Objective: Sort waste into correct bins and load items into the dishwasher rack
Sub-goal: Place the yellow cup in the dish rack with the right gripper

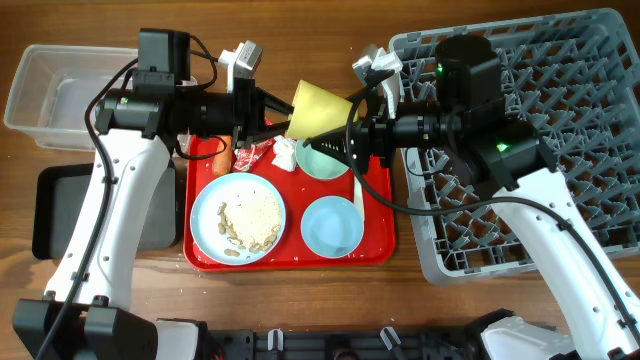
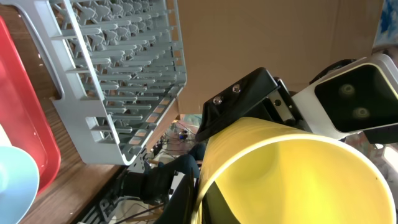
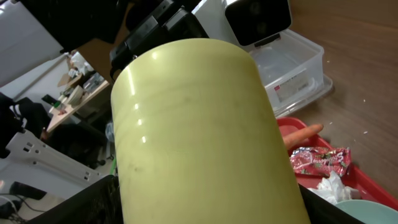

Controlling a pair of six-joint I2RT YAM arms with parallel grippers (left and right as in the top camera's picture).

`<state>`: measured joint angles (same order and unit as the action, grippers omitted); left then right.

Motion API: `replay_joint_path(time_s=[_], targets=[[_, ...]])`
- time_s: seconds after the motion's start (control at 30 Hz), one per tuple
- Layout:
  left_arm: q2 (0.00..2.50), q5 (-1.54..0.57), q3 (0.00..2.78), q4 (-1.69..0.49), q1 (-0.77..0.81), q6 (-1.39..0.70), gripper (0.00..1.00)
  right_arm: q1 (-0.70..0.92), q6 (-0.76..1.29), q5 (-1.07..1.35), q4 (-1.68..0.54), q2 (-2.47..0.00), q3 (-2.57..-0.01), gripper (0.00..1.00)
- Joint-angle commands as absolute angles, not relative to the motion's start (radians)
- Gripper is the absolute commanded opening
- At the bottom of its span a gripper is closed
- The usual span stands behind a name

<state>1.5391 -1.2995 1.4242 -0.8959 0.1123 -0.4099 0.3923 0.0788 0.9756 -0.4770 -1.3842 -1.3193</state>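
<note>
The yellow cup (image 1: 318, 108) hangs tilted above the red tray, between both grippers. My left gripper (image 1: 280, 115) is shut on its rim; in the left wrist view the cup's open mouth (image 2: 298, 174) faces the camera with my finger (image 2: 208, 202) at the rim. My right gripper (image 1: 325, 135) straddles the cup body (image 3: 193, 137), with its fingers (image 3: 205, 208) still closing. On the tray lie a carrot (image 1: 221, 153), a red-and-white wrapper (image 1: 250, 155), a tissue (image 1: 284, 152), two light-blue bowls (image 1: 325, 160) (image 1: 332, 226), a white spoon (image 1: 357, 190) and a pale-blue plate (image 1: 210, 215) with crumbs (image 1: 250, 222).
The grey dishwasher rack (image 1: 560, 150) stands at the right, next to the red tray (image 1: 290, 257). A clear tub (image 1: 55, 95) is at the far left, and a black tray (image 1: 50, 210) lies in front of it. Both arms meet above the tray.
</note>
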Motion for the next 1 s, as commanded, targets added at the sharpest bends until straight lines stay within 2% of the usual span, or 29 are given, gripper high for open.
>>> replay_joint_path(time_s=[0.0, 0.13, 0.17, 0.23, 0.37, 0.4, 0.53, 0.63, 0.7, 0.9, 0.97], targets=[[1.545, -1.301, 1.425, -0.894, 0.116, -0.413, 0.04, 0.394, 0.078, 1.015, -0.45, -1.394, -1.334, 0.78], [1.545, -1.301, 1.425, -0.893, 0.116, -0.413, 0.05, 0.393, 0.079, 1.019, -0.454, -1.394, -1.334, 0.52], [1.545, -1.3, 1.425, -0.893, 0.116, -0.413, 0.33, 0.391, 0.077, 1.018, -0.463, -1.391, -1.334, 0.51], [1.545, -1.246, 1.425, -0.891, 0.115, -0.412, 1.0, 0.357, 0.078, 1.0, -0.484, -1.369, -1.334, 0.51], [1.545, -0.959, 1.425, -0.89, 0.113, -0.412, 1.0, 0.221, 0.051, 0.759, -0.738, -1.245, -1.335, 0.51], [1.545, -0.916, 1.425, -0.89, 0.113, -0.412, 1.0, 0.174, 0.057, 0.673, -0.84, -1.196, -1.335, 0.47], [1.545, -0.884, 1.425, -0.89, 0.113, -0.412, 1.0, 0.05, 0.233, 0.309, -1.2, -1.042, -1.335, 0.47], [1.545, -0.884, 1.425, -0.89, 0.113, -0.412, 1.0, 0.031, 0.333, 0.224, -1.432, -1.028, -1.334, 0.47], [1.545, -0.884, 1.425, -0.89, 0.113, -0.413, 1.0, 0.031, 0.371, 0.165, -1.507, -1.074, -1.334, 0.47], [1.545, -0.884, 1.425, -0.926, 0.113, -0.412, 1.0, 0.031, 0.358, 0.14, -1.524, -1.379, -1.334, 0.48], [1.545, -0.884, 1.425, -0.928, 0.113, -0.412, 1.0, 0.043, 0.312, 0.16, -1.517, -1.466, -1.334, 0.54]])
